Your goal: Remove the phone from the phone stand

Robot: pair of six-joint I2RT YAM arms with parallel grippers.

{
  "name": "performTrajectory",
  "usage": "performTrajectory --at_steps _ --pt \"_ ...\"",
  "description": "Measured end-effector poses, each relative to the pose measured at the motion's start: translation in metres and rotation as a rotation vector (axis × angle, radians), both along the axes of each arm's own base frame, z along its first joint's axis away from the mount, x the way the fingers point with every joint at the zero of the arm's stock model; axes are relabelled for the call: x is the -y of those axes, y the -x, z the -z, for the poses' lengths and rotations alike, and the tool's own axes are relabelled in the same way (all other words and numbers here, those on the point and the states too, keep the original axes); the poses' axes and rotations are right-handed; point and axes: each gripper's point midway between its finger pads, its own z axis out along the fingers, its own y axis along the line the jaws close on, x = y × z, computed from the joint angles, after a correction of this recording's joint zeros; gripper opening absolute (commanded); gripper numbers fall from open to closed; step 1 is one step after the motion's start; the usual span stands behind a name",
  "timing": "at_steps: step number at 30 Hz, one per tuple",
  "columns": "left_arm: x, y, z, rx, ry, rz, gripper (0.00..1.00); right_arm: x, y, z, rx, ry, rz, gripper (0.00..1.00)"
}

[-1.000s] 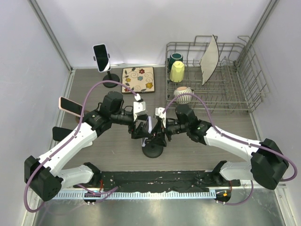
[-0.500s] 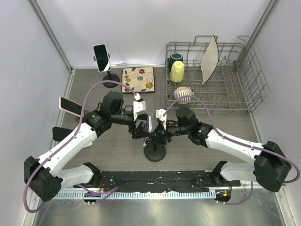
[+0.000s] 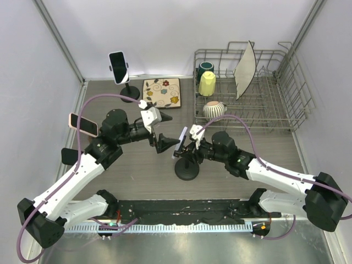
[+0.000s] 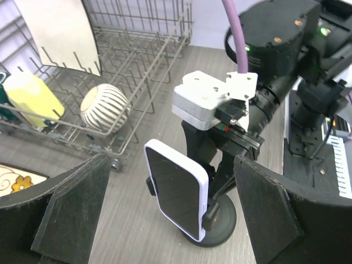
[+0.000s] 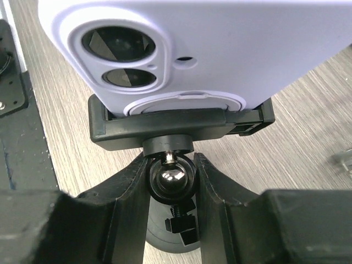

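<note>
Phone (image 3: 180,142) sits clipped in the phone stand (image 3: 187,171) mid-table in the top view, just right of the left gripper (image 3: 170,132), whose jaws gape wide. From the left wrist, its dark screen faces that free gripper, long axis upright and leaning back, in a pale lilac case. From the right wrist, the right gripper (image 5: 171,181) is clamped on the stand's ball joint (image 5: 171,177) below the phone.

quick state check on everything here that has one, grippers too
phone: clamped in its stand, screen dark
phone stand: upright
left gripper: open, not touching the phone
right gripper: shut on the phone stand
back phone: mounted upright, screen dark
plate: upright in the rack
</note>
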Motion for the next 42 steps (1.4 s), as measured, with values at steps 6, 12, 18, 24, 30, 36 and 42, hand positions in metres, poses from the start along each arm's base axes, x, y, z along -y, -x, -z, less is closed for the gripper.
performTrajectory --at_steps 6,12,18,24,30,36,42 --pt "0.002 -0.015 -0.004 -0.027 0.071 -0.100 0.99 0.000 -0.008 0.001 0.017 -0.030 0.098 0.01" --pt "0.007 -0.028 0.011 -0.071 0.085 -0.238 0.99 0.001 -0.015 0.001 0.026 -0.040 0.212 0.01" --pt "0.010 -0.031 0.027 -0.057 0.061 -0.382 0.90 0.006 -0.023 0.001 0.034 -0.048 0.299 0.01" --pt "0.011 -0.034 0.033 -0.034 0.035 -0.464 0.80 0.008 -0.024 0.001 0.043 -0.042 0.329 0.01" --pt "0.022 -0.031 0.051 -0.018 -0.030 -0.481 0.77 0.006 -0.024 0.002 0.047 -0.043 0.336 0.01" --pt "0.022 -0.033 0.061 -0.008 -0.055 -0.518 0.71 0.005 -0.024 0.002 0.052 -0.043 0.346 0.01" --pt "0.024 -0.042 0.068 -0.003 -0.063 -0.554 0.64 0.003 -0.024 0.002 0.056 -0.047 0.356 0.01"
